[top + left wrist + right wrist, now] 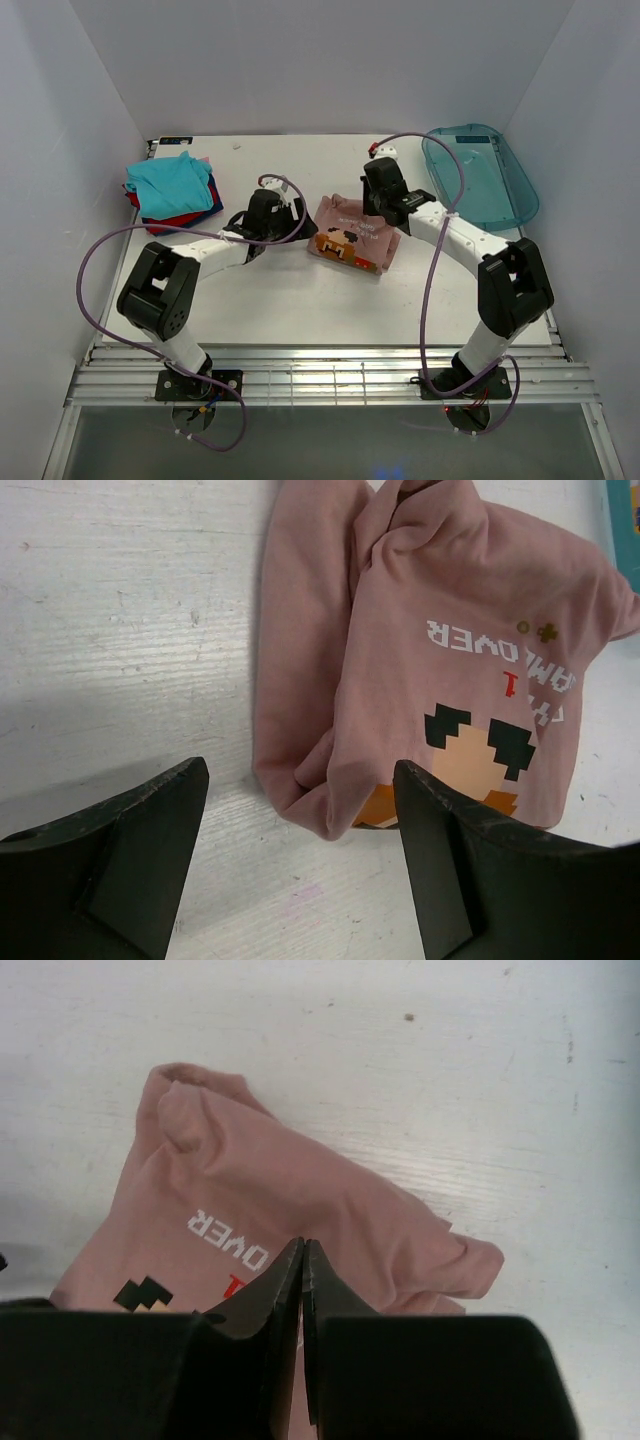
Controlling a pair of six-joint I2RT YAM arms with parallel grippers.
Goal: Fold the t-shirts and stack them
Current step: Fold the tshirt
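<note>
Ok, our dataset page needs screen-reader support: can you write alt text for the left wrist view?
A roughly folded dusty-pink t-shirt with a pixel-art print lies on the white table. In the foreground the left gripper stands open, its two dark fingers framing the shirt's nearest corner.

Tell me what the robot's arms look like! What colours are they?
The left arm and right arm are white tubes with chunky black joints. A thin purple cable loops along each. The left gripper and right gripper each have two black wedge-shaped fingers.
</note>
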